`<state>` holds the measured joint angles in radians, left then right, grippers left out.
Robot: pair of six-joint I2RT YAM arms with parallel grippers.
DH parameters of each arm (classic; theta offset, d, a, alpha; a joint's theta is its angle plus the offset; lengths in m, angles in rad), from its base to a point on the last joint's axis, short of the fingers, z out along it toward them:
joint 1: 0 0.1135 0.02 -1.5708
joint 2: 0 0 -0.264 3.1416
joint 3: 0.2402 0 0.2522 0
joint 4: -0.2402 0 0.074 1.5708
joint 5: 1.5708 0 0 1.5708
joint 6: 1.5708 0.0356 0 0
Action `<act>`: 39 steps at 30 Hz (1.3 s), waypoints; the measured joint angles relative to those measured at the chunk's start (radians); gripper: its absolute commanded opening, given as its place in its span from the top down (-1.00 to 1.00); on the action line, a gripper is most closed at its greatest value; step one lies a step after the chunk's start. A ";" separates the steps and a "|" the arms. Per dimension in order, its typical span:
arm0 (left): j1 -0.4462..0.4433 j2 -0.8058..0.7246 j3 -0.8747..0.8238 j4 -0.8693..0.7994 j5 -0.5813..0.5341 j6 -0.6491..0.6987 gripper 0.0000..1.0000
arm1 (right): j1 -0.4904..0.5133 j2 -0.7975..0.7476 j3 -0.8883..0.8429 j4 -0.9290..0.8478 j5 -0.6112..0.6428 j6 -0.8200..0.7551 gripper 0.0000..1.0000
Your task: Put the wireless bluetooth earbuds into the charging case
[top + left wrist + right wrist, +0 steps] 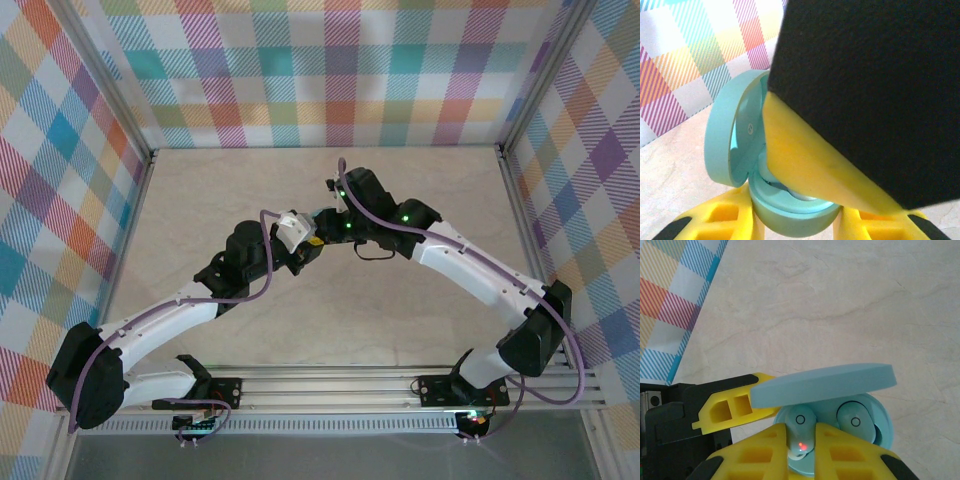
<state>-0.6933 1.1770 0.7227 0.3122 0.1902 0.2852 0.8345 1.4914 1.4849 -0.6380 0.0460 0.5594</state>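
- The first earbud [801,432] is sitting in the left-hand well of the charging case [883,426], as the right wrist camera sees it, with a red light glowing on its lower end.
- The right tool [801,449] is pinching that earbud. Its yellow fingers are standing narrow and touching it on either side.
- The second earbud [856,420] is lying seated in the well just beside it, and nothing is touching it.
- The right wrist view is looking down into the case. The lid [825,385] is standing open and hanging over both wells.
- The left wrist view is giving the other angle, with the lid's inner face and the round base seen from the side.
- That view is also showing the left tool [795,222] clamping the base between its two yellow fingers, narrow and holding the case.
- There, one finger of the right tool, yellow with a black pad, is reaching down into the open case and covering the wells.
- From above, the two arms are meeting tip to tip over the middle of the table [250,180], with a sliver of light blue between the tools. The earbuds are too small to make out there.
- Plaid walls [300,70] are closing in the table on three sides.
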 measured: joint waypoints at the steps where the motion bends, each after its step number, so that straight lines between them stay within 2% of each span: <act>1: 0.000 0.000 0.000 0.000 0.000 -0.001 0.98 | 0.000 -0.003 -0.006 0.006 0.001 -0.001 0.69; 24: 0.000 0.019 0.015 -0.006 -0.001 -0.043 0.98 | 0.015 -0.056 -0.115 0.138 0.052 -0.100 0.67; 26: 0.000 0.019 0.015 -0.006 0.002 -0.049 0.98 | 0.017 -0.061 -0.123 0.145 0.052 -0.105 0.55; 28: 0.000 0.019 0.015 -0.006 0.003 -0.053 0.98 | 0.017 -0.064 -0.129 0.152 0.049 -0.107 0.25; 31: 0.000 0.019 0.015 -0.006 0.006 -0.057 0.98 | 0.018 -0.067 -0.129 0.159 0.034 -0.110 0.02; 35: 0.000 0.019 0.018 0.003 0.011 -0.058 0.98 | 0.014 -0.082 -0.129 0.151 0.020 -0.099 -0.04; 39: 0.000 0.019 0.027 0.011 0.017 -0.061 0.98 | -0.016 -0.108 -0.129 0.139 -0.018 -0.057 -0.01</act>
<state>-0.6937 1.1961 0.7502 0.3233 0.2073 0.2245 0.8188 1.3838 1.3560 -0.4988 0.0284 0.5022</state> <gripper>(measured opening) 0.317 0.517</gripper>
